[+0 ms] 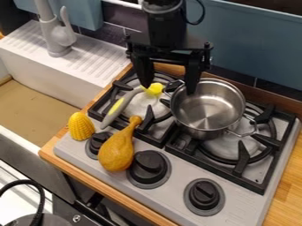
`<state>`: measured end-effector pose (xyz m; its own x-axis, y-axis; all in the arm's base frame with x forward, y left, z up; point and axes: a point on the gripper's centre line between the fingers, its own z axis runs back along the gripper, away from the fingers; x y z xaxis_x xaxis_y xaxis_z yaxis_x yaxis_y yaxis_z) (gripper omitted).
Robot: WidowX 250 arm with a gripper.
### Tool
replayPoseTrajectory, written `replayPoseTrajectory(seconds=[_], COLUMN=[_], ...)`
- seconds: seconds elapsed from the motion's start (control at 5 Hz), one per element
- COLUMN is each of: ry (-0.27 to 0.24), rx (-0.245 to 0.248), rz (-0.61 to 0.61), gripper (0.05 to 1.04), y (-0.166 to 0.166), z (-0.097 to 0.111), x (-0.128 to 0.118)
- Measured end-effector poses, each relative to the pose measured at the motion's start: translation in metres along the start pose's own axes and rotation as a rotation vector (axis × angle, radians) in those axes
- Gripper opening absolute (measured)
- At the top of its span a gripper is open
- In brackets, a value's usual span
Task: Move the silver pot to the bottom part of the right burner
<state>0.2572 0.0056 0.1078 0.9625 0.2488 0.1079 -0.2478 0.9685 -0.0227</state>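
Observation:
My gripper [168, 86] hangs near the top centre with its two fingers spread wide. One finger is over the left burner by the yellow brush head, the other at the upper left rim of the silver pot [206, 108]. Nothing can be seen held between them. The pot stands upright and empty at the upper left part of the right burner [274, 152], partly over the grate's middle, one handle toward the lower right and the other toward the upper left.
A brush with a grey and yellow handle [121, 106] lies on the left burner. A yellow drumstick toy [118, 150] and a corn toy [81, 126] lie by the knobs. The sink [35, 119] and grey faucet [56, 33] are at left.

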Motion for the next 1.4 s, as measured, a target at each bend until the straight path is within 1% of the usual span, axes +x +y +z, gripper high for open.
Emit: replayPoseTrajectory(seconds=[0.2, 0.4, 0.6, 0.8, 1.0, 1.2, 1.4], ry=[0.020, 0.004, 0.019, 0.017, 0.044, 0.030, 0.049], rx=[0.001, -0.045, -0.052, -0.052, 0.022, 0.042, 0.037], rz=[0.010, 0.184, 0.260, 0.347, 0.359, 0.360, 0.360], gripper=[0.999, 0.999, 0.999, 0.999, 0.999, 0.999, 0.999], y=[0.000, -0.010, -0.019, -0.025, -0.023, -0.024, -0.020], z=[-0.005, -0.013, -0.024, -0.030, -0.038, -0.043, -0.048], x=[-0.003, 0.001, 0.002, 0.007, 0.008, 0.007, 0.002])
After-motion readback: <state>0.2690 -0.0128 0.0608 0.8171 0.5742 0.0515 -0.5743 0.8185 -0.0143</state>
